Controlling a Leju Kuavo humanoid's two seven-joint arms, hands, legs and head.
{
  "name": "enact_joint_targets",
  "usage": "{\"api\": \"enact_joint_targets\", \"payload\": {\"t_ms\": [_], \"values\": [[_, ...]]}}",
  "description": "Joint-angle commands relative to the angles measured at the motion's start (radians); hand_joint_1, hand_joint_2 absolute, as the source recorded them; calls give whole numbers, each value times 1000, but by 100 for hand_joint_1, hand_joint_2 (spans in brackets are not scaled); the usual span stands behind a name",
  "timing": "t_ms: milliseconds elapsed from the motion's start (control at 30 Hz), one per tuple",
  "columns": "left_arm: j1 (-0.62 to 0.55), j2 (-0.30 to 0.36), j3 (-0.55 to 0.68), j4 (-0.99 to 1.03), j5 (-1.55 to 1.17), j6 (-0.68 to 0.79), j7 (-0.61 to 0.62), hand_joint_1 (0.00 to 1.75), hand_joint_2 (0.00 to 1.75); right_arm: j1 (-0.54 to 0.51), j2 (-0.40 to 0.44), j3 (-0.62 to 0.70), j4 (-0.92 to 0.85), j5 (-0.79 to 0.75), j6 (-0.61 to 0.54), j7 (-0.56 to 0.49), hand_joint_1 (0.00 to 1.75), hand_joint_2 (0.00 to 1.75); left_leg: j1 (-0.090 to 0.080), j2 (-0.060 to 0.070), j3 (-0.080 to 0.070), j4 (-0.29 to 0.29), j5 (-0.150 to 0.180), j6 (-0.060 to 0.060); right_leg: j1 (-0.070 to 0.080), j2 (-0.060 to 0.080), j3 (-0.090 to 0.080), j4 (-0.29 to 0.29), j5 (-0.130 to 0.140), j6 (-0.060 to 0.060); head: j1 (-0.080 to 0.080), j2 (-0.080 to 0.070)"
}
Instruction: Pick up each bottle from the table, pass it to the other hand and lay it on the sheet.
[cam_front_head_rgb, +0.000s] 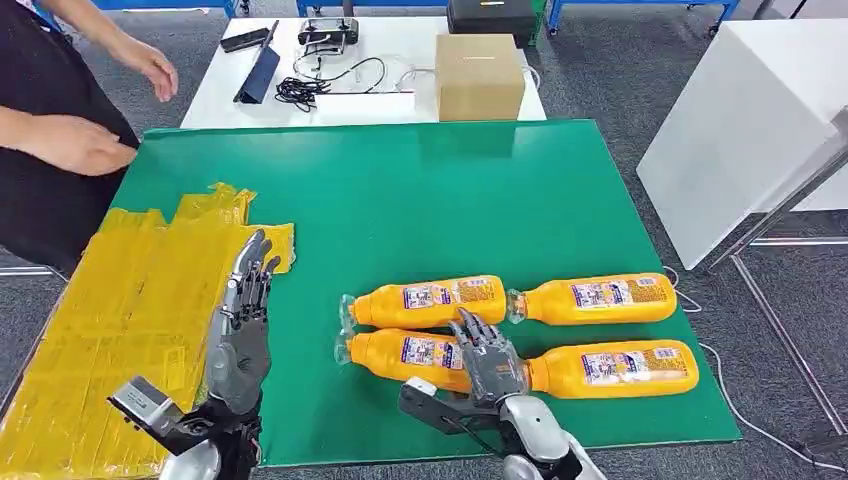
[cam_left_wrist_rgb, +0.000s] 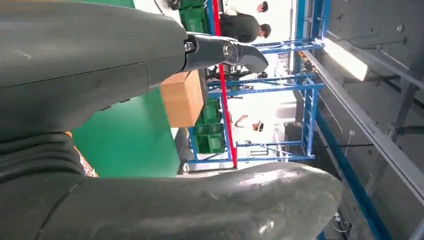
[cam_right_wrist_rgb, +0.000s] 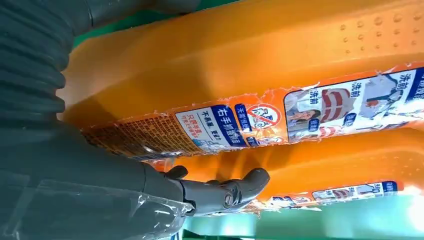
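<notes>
Right hand (cam_front_head_rgb: 490, 355) fingers spread, resting on near-left bottle (cam_front_head_rgb: 415, 352) on green mat (cam_front_head_rgb: 420, 190), wrist view showing fingertip (cam_right_wrist_rgb: 252, 180) beyond its label; left hand (cam_front_head_rgb: 245, 310) open, empty over yellow sheet (cam_front_head_rgb: 110, 320).

You see glossy orange plastic bottles (cam_front_head_rgb: 430, 303) with torn paper labels, a matt green mat (cam_front_head_rgb: 420, 200), crinkled yellow sheet (cam_front_head_rgb: 120, 320), and a plain cardboard box (cam_front_head_rgb: 479, 76).
</notes>
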Motion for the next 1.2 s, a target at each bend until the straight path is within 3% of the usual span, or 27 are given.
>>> {"api": "enact_joint_targets", "payload": {"t_ms": [33, 233, 267, 300, 400, 667, 700, 1033, 1100, 1167, 1200], "values": [[-31, 22, -10, 60, 0, -2, 4, 0, 0, -5, 2, -16, 98, -8, 13, 0, 23, 175, 0, -1, 3, -2, 0, 0, 0, -1, 3, -2, 0, 0, 0, 0], [-31, 22, -10, 60, 0, -2, 4, 0, 0, -5, 2, -16, 98, -8, 13, 0, 23, 175, 0, -1, 4, -2, 0, 0, 0, -1, 5, -2, 0, 0, 0, 0], [-30, 23, -11, 60, 0, -2, 4, 0, 0, -5, 2, -14, 97, -17, 24, -4, 133, 175, 0, -1, 6, -2, 0, -1, 0, -2, 6, -3, -1, 0, 0, 0], [-33, 24, -14, 62, 3, -5, 4, 0, 0, -11, -5, -4, 103, -21, 33, -4, 148, 175, 0, -1, 6, -2, 0, -1, 0, -2, 6, -3, 0, 0, 0, 0], [-46, 28, -21, 73, 9, -9, 3, 0, 0, -35, -13, 19, 148, -52, 73, -19, 173, 175, 0, -1, 6, -2, 0, -1, 0, -1, 7, -3, 0, 0, 0, 0], [-44, 36, -19, 92, 37, -12, -18, 0, 0, -27, -48, 62, 180, -127, 105, -57, 175, 175, 0, 0, 16, -2, -6, -1, 0, -1, 5, -3, -3, -2, 0, 0], [-49, 40, -23, 96, 42, -19, -26, 0, 0, -31, -54, 67, 202, -160, 180, -43, 175, 175, 1, -1, 16, -5, -5, -2, 1, -2, 6, -6, -2, -2, 0, 0], [-83, 48, -38, 136, 63, -11, -37, 0, 0, -40, -53, 56, 268, -201, 146, -35, 175, 175, 2, 7, 31, -3, -13, -4, 2, 8, 17, -4, -6, -5, 0, 0], [-66, 39, -28, 122, 67, 0, -34, 0, 0, -14, -31, 16, 227, -167, -1, -51, 166, 175, 2, 7, 31, -4, -13, -3, 2, 7, 17, -5, -6, -5, 0, 0], [-26, 14, -4, 96, 88, 51, 43, 0, 0, 56, 16, -59, 91, -222, -175, -114, 175, 175, 2, 9, 34, -2, -15, -3, 2, 9, 19, -3, -7, -5, 0, 0], [-15, 9, -1, 102, 73, 105, 86, 0, 0, 93, 21, -71, 0, -249, -229, -130, 175, 175, 2, 5, 29, -5, -11, -4, 3, 5, 15, -5, -5, -5, 0, 0]]}}
